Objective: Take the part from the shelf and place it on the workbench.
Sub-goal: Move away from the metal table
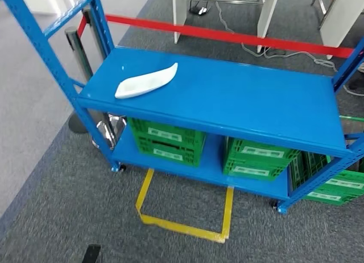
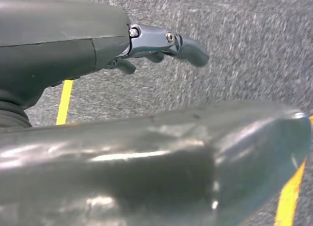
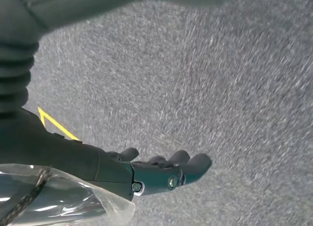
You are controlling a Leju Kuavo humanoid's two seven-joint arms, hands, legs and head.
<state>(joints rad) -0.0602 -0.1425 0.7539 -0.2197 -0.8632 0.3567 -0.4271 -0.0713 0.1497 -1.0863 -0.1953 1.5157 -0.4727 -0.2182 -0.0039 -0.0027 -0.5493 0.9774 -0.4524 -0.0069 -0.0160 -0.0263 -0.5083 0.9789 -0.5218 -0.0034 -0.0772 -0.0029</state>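
The left hand hangs over grey carpet, its fingers stretched out and loose with nothing in them. The right hand is the same: fingers extended and slightly apart above the carpet, holding nothing. Both wrist views look down at the floor, with bits of yellow floor tape near each hand, so both arms appear to hang at the robot's sides, not reaching forward.

Further out, in the head view, a blue shelf stands just ahead, beyond a yellow tape rectangle marked on the carpet. The part, a long, flat white piece with tapered ends, lies on the top deck of the shelf toward its left end, near the front edge and touching nothing else. Green crates sit on the lower deck beneath it, and more of them stand under the right half. A red barrier tape runs behind the shelf.

By my reading, the task is at its very start. The part is untouched on the shelf, and neither hand is near it. Everything remains: raising an arm to the top deck, taking hold of the part, lifting it away, turning to the workbench and setting it down there. I cannot pick out a workbench with any certainty.
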